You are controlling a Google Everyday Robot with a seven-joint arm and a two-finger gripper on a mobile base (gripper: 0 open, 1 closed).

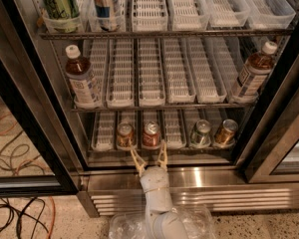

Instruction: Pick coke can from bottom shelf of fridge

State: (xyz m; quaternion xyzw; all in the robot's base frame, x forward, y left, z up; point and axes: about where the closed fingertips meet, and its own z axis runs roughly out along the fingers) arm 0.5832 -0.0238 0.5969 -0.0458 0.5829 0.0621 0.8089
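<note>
I've got my gripper (149, 157) just in front of the fridge (249, 195) sill, fingers spread wide and holding nothing. Right behind it the coke can (151, 134) stands upright at the front of the bottom shelf (103, 132), with a brownish-orange can (124, 135) in the next lane to its left.

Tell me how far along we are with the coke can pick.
Done: the fridge stands open, and the gripper is lined up with the coke can. In hand: the gripper is open at the front edge of the bottom shelf, just below the can and not touching it. Left: reach in, close on the can, lift it out.
</note>
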